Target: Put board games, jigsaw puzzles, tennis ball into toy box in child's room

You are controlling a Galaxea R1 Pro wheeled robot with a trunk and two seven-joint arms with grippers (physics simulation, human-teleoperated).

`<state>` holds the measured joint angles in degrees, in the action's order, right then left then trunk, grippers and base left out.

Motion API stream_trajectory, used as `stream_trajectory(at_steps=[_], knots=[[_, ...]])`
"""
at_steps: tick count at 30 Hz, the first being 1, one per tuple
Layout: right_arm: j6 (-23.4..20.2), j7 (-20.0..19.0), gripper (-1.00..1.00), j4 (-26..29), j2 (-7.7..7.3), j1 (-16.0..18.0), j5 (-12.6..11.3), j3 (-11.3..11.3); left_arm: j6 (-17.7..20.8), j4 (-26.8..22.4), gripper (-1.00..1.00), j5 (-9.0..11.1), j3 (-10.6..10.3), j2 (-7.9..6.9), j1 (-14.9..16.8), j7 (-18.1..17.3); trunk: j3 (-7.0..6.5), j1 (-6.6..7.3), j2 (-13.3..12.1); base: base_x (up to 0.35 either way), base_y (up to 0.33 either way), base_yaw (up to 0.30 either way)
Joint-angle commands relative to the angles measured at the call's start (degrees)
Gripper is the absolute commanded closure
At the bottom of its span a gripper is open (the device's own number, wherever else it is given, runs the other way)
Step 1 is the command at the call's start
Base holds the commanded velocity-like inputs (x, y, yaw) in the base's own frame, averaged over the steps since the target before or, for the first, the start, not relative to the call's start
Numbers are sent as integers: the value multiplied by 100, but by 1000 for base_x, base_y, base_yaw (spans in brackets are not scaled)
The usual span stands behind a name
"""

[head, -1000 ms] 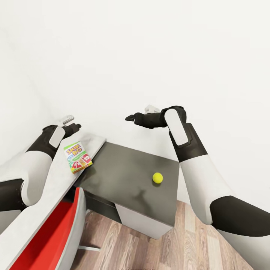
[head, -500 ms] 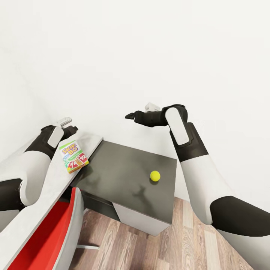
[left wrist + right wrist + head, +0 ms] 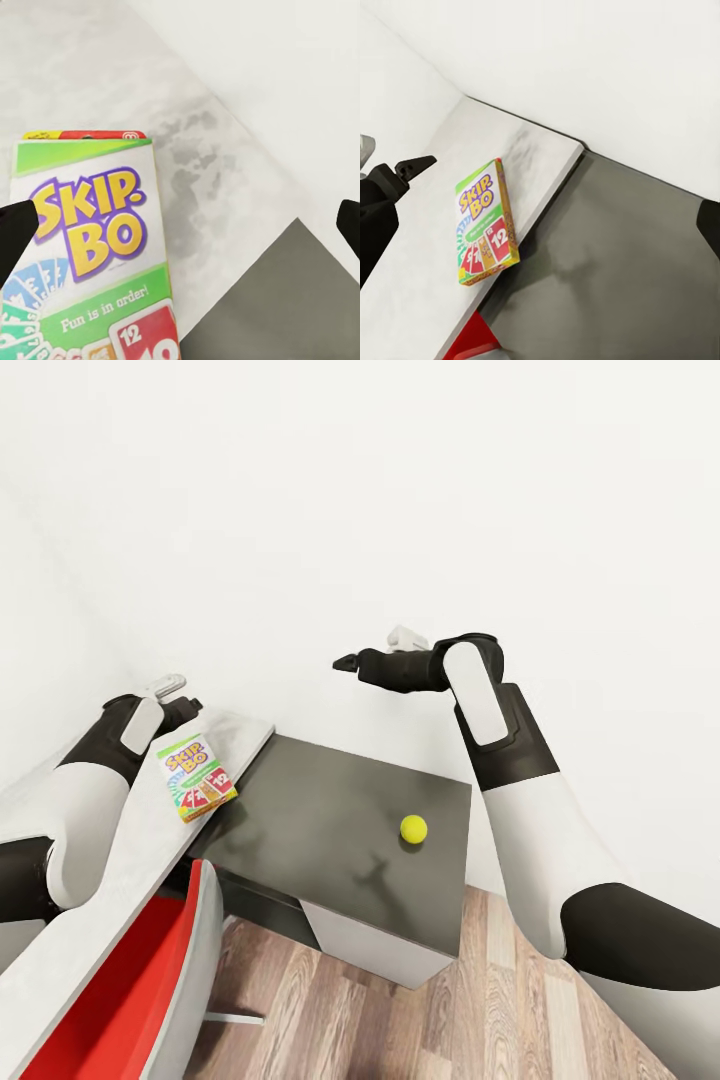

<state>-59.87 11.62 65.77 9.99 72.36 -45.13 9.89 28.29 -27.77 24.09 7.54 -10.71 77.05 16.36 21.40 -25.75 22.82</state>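
Meanwhile, the left gripper [image 3: 192, 706] is hovering just behind the far edge of the Skip-Bo board game [image 3: 201, 777], which is lying flat on the white surface [image 3: 110, 880] near its end, beside the lower dark grey top [image 3: 330, 830]. Compared with a second ago, the whole head view has shifted a little, so the camera has moved; over the last half second the box and ball are sitting where they were, and the left wrist has drawn in slightly toward the box. In the left wrist view the box [image 3: 90, 255] is sitting between two dark fingertips [image 3: 15, 229] set wide apart, so those jaws are standing apart and nothing is gripped yet. The right gripper [image 3: 346, 663] is hanging in the air above the grey top, well apart from the tennis ball [image 3: 413, 828]; its jaws are wide open. A grasp on the game box seems to be the step in hand.
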Motion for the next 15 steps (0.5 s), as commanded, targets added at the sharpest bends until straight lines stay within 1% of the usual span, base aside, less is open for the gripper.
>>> stream_trajectory(at_steps=[1, 11, 15], knots=[[-13, 60, -100, 4, 1, 6, -58, 3, 22, -10, -100, 61, 3, 0, 3, 39, 10, -3, 11, 0, 0, 0], [-13, 60, -100, 6, 1, 6, -58, 1, 12, -8, -100, 57, -5, -1, 3, 38, 10, -3, 11, 0, 0, 0], [-13, 60, -100, 6, 1, 6, -53, 0, -8, -9, -100, 52, -12, -1, 3, 37, 10, -3, 11, 0, 0, 81]])
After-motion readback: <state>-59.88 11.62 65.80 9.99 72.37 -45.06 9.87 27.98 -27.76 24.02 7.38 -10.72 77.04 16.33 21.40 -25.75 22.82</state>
